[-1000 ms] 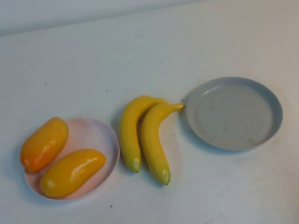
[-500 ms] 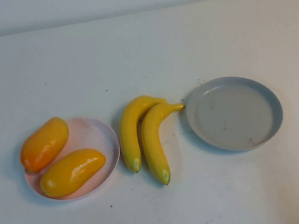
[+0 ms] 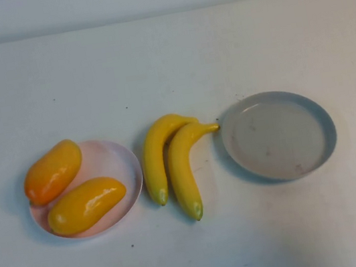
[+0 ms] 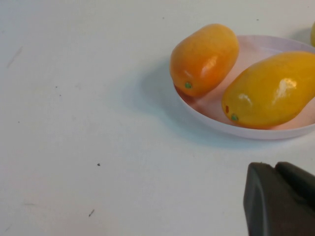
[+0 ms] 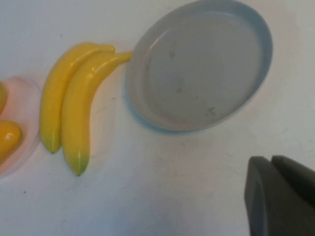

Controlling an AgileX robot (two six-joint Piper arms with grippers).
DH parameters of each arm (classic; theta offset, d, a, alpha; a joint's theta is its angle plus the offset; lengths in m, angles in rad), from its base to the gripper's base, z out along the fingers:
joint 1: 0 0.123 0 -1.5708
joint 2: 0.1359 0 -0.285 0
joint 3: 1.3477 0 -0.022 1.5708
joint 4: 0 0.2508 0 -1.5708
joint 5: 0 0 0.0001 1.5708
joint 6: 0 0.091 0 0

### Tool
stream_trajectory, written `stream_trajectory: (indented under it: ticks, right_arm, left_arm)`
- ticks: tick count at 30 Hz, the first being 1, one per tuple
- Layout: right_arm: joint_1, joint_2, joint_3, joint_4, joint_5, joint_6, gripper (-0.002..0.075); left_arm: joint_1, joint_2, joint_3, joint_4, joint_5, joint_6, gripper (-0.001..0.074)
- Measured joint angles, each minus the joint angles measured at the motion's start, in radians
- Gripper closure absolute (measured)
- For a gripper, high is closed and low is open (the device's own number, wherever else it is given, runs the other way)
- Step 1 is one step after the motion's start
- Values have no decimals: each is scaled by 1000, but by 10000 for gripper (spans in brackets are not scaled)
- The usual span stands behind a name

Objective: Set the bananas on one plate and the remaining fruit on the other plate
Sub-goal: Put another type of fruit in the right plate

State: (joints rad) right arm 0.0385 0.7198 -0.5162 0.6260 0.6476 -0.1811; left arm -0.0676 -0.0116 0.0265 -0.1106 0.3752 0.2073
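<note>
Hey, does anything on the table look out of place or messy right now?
Only the bananas: they lie on the bare table between the plates, stems at the grey plate's rim. Both mangoes sit on the pink plate, the orange one overhanging its rim. Nothing spilled or damaged. The left gripper and right gripper hang above the table.

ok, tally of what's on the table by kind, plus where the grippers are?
Bananas: 2, on the table between the plates
Mango-like fruits: 2, on the pink plate
Plates: 2, pink and blue-grey plate
Total: 6
Left gripper: low, near the pink plate
Right gripper: above the table, near the blue-grey plate
</note>
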Motion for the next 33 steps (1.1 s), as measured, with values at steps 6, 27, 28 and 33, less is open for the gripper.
stream_trajectory:
  ticks: [6, 27, 28, 33]
  right_arm:
    - [51, 259, -122, -2, 21, -52, 743]
    - [499, 845, -568, -276, 69, 163, 743]
    - [510, 877, -607, -293, 92, 170, 743]
    - [520, 1011, -797, -326, 221, 181, 726]
  left_arm:
    - [0, 0, 0, 0, 0, 0, 738]
    - [0, 0, 0, 0, 1, 0, 738]
    - [0, 0, 0, 0, 1, 0, 738]
    - [0, 0, 0, 0, 1, 0, 738]
